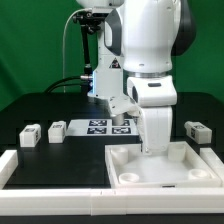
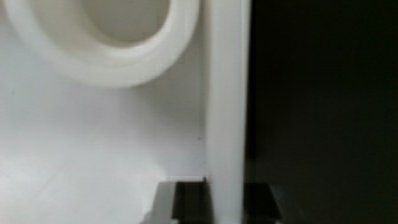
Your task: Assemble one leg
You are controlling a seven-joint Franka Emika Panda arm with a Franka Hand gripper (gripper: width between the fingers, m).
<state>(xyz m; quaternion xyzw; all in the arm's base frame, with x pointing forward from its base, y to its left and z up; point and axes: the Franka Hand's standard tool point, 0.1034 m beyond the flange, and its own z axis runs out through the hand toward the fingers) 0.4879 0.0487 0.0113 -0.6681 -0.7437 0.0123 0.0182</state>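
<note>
The large white tray-shaped piece (image 1: 128, 165) lies at the front, towards the exterior view's right. My gripper (image 1: 152, 150) reaches down onto it. In the wrist view, its dark fingers (image 2: 187, 206) stand on either side of the tray's raised wall (image 2: 226, 100) and press against it, so the gripper (image 2: 224, 206) is shut on that wall. A round socket (image 2: 107, 30) shows in the tray's floor. Two small white legs (image 1: 30, 136) (image 1: 57, 130) with tags lie on the exterior view's left. Another leg (image 1: 197, 130) lies on the right.
The marker board (image 1: 98, 126) lies flat behind the tray with a small white part (image 1: 121, 127) next to it. A low white frame (image 1: 40, 168) runs along the front left of the black table. A green wall stands behind.
</note>
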